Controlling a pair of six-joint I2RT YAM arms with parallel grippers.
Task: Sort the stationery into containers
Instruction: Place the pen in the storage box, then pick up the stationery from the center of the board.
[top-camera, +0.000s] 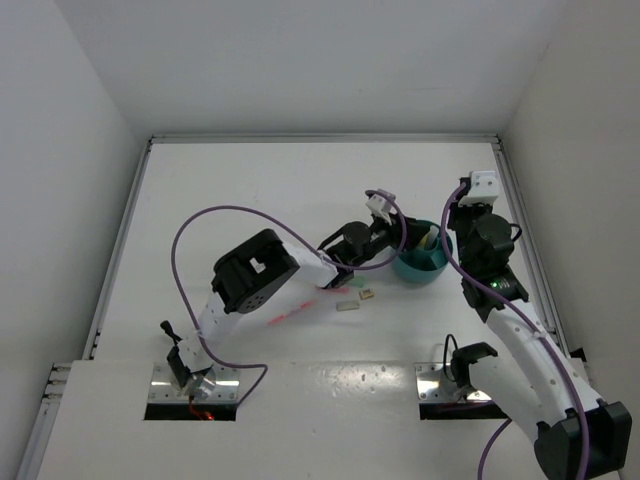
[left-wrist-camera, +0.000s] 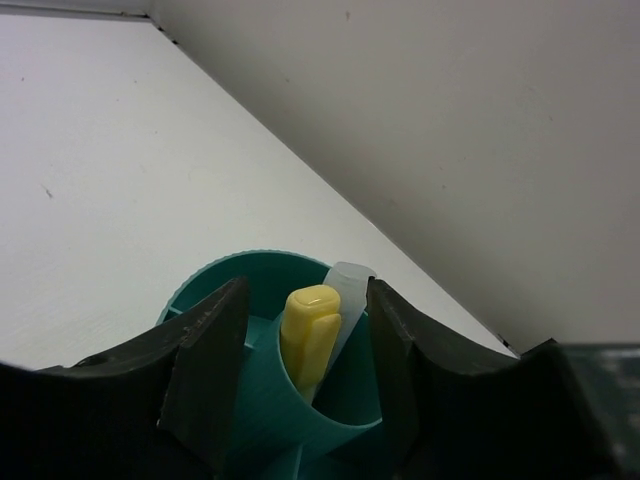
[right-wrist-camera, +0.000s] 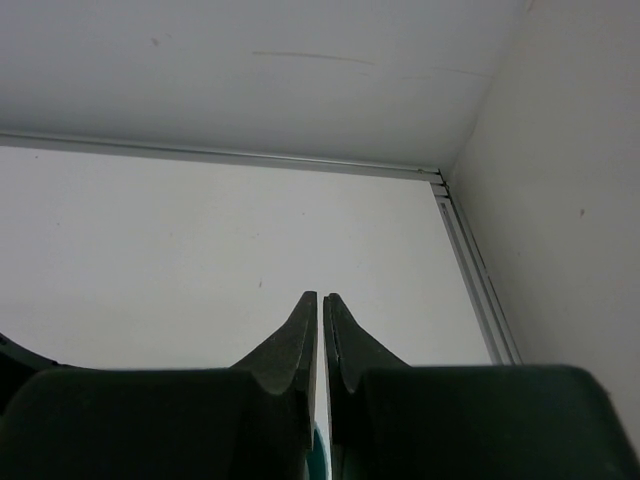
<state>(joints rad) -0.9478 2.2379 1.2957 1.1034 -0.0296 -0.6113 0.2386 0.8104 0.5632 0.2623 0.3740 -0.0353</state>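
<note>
Left gripper (left-wrist-camera: 300, 305) parted, yellow highlighter (left-wrist-camera: 310, 335) in teal cup (left-wrist-camera: 255, 268), overhead tan blocks (top-camera: 366, 294)

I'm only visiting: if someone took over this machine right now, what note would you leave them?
Left fingers: open, either side of the yellow plastic highlighter standing in the round teal plastic cup, beside a whitish pen.
Right fingers: shut, empty.
Done: those two items in the cup.
Left: small tan block, small grey block and a thin pink item lie on the white table beside the cup.
</note>
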